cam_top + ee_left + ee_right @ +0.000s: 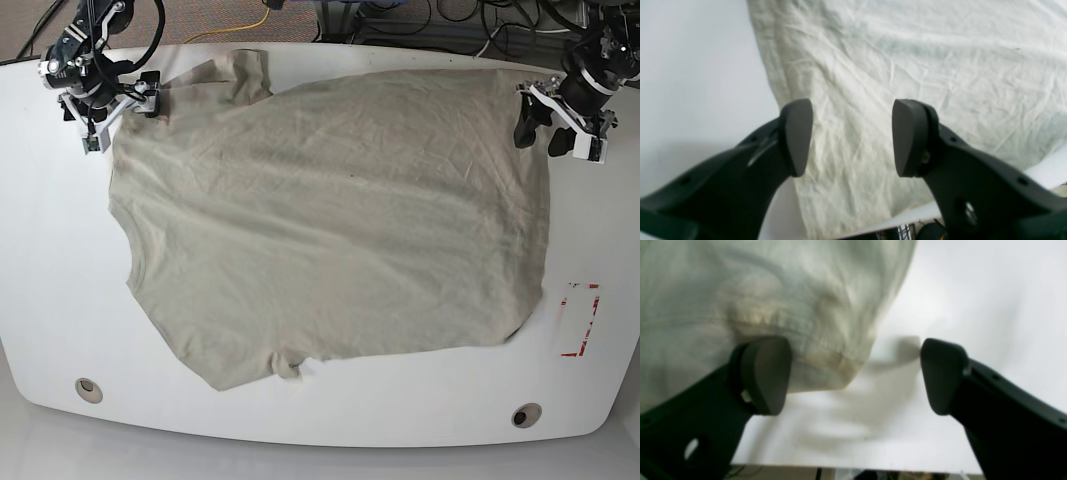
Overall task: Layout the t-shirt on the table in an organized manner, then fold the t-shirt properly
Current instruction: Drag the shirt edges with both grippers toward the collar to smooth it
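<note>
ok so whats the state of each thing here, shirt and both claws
t-shirt: spread flat on the table, wrinkled, not folded
left claw: open, empty, over the shirt's edge
right claw: open, empty, at a shirt corner

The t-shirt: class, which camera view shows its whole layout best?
The base view: the whole t-shirt shows spread on the table. The left wrist view shows only wrinkled fabric and an edge; the right wrist view, a blurred hem corner.
</note>
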You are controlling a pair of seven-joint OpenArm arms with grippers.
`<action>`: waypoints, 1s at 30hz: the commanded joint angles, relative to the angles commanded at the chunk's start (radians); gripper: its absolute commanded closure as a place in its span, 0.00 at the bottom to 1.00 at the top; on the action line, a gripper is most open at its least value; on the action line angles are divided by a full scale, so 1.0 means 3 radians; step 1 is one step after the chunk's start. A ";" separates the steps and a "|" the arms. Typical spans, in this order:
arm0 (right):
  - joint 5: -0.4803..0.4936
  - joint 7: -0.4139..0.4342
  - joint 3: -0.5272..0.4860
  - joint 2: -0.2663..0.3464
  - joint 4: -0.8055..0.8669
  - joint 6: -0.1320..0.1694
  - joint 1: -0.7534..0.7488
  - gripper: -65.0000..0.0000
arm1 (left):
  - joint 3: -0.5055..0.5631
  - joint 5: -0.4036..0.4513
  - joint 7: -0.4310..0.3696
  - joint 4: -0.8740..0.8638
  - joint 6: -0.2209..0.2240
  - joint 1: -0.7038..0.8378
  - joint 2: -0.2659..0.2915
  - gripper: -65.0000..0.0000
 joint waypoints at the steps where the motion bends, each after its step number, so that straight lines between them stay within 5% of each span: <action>1: 0.0000 0.0015 0.0000 0.0000 -0.0010 0.0000 0.0000 0.18 | 0.0000 0.0000 0.0000 -0.0005 -0.0005 0.0005 0.0000 0.45; 8: 0.0000 0.0102 -0.0015 -0.0010 -0.0031 0.0000 -0.0010 0.61 | -0.0215 0.0005 0.0015 -0.0020 -0.0373 0.0087 0.0005 0.45; 14: -0.0005 0.0102 -0.0020 -0.0005 -0.0036 0.0000 -0.0005 0.98 | -0.0409 0.0005 0.0015 -0.0026 -0.0476 0.0179 0.0005 0.45; 30: 0.0000 0.0102 -0.0020 -0.0010 -0.0036 0.0000 0.0000 0.99 | -0.0102 0.0005 0.0015 -0.0404 -0.0808 0.0491 0.0015 0.45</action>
